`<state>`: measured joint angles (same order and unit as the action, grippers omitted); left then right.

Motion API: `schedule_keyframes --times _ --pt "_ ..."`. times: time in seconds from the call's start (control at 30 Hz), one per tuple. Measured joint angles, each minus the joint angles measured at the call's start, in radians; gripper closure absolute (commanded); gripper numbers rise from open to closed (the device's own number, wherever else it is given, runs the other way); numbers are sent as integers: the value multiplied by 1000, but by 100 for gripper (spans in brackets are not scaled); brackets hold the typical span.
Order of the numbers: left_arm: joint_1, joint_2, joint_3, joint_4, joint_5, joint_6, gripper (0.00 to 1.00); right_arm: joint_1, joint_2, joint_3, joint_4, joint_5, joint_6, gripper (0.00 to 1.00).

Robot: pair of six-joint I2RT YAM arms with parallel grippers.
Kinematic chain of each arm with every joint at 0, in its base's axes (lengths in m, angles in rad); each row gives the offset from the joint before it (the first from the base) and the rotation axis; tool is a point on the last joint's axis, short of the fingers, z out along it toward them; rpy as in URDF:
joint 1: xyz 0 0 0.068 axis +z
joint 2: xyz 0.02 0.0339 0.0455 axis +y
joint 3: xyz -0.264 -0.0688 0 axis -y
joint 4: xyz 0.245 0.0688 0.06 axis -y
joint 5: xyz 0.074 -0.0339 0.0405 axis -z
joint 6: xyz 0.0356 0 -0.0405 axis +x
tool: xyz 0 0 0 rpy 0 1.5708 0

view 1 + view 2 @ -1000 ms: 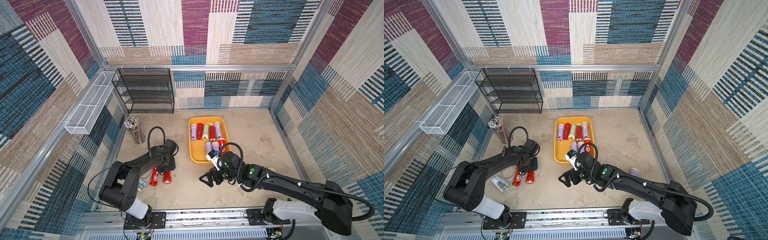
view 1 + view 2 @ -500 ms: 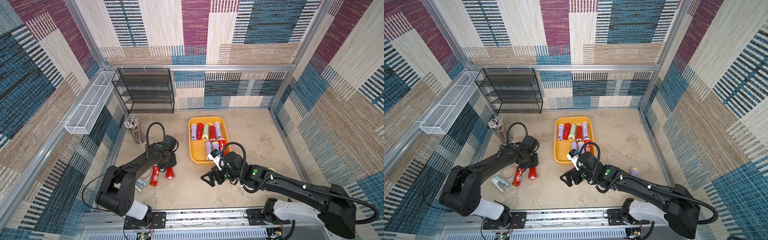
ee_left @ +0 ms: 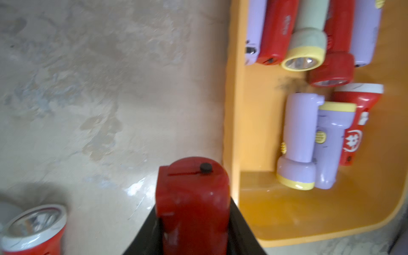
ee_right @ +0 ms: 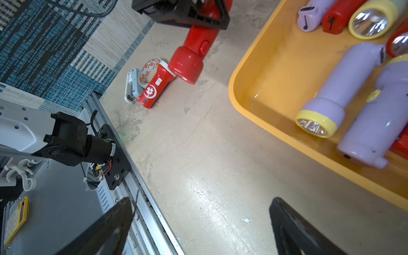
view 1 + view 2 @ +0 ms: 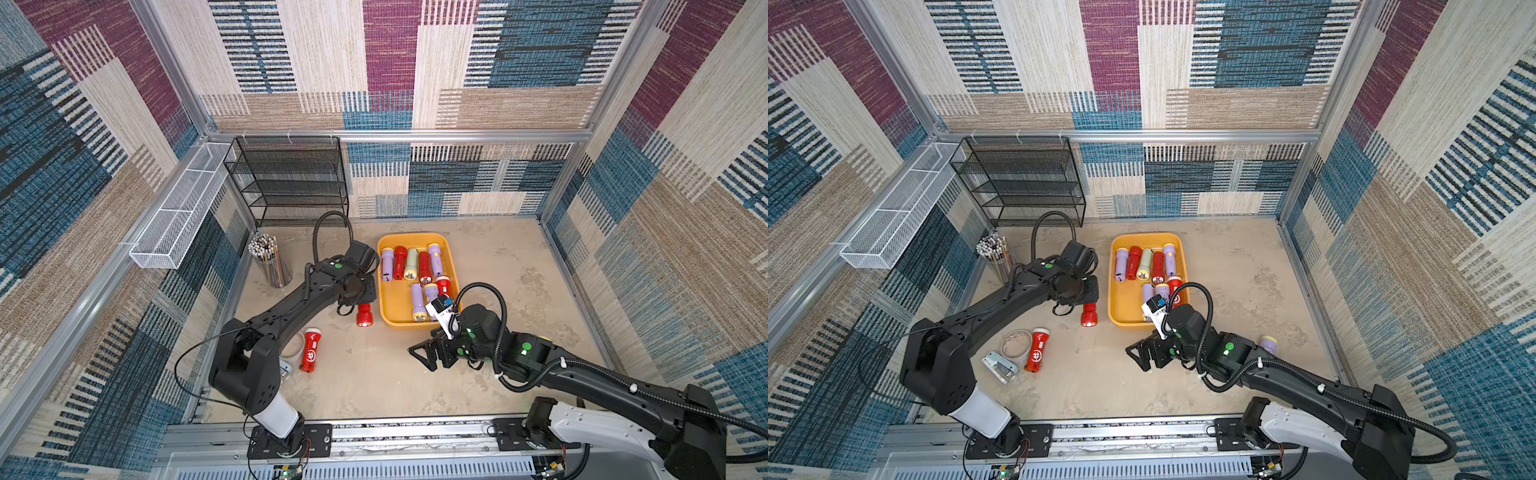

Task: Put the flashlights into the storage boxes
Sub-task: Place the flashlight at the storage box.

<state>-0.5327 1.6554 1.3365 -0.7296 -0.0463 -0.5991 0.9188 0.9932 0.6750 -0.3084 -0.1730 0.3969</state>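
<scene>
Overhead, both top views show a beige table (image 5: 498, 257) walled in by patchwork fabric panels. Two black robot arms reach in from the near edge, the left arm (image 5: 291, 309) and the right arm (image 5: 602, 376). A black mesh shelf rack (image 5: 291, 183) stands against the far wall. A long white wire basket (image 5: 178, 216) hangs on the wall at the left.

The yellow-orange tray (image 5: 392, 309) lies near the middle of the table. A cup of pencils (image 5: 270, 266) stands upright in front of the rack.

The left gripper (image 5: 359, 297) sits just outside the tray's left wall. Its jaws are closed on the body of an all-red flashlight (image 5: 364, 316). The flashlight's head points toward the near edge, and it is unclear whether it touches the table. The right gripper (image 4: 201, 205) hovers over bare table just in front of the tray's near edge, jaws spread wide and holding nothing.

Eight flashlights (image 5: 417, 299) lie inside the tray. Five sit side by side in the far half: lilac, red, pale green, red, lilac. Three sit in the near half: two lilac and one red with a white head.

A red flashlight with a white head (image 5: 311, 349) lies on the table near the left arm's base. Just beside it are a roll of tape (image 5: 1016, 344) and a small pale stapler (image 5: 1000, 365). A lilac flashlight with a yellow head (image 5: 1268, 343) lies well to the right, partly hidden behind the right arm.
</scene>
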Motion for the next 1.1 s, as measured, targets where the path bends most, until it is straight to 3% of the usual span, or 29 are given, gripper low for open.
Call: schedule_keyframes --times 0.23,0.5,0.87,1.1 --pt "-89 208 220 -1 0 -8 73 0 -73 -21 -41 27 12 0" --pt "-131 404 366 -1 0 -29 73 0 -142 -45 -73 53 22 0" --pt "-148 507 409 1 2 -63 67 -3 -175 -59 -101 71 33 0" --pt "-156 514 415 5 11 -72 53 -4 -172 -59 -107 72 33 0"
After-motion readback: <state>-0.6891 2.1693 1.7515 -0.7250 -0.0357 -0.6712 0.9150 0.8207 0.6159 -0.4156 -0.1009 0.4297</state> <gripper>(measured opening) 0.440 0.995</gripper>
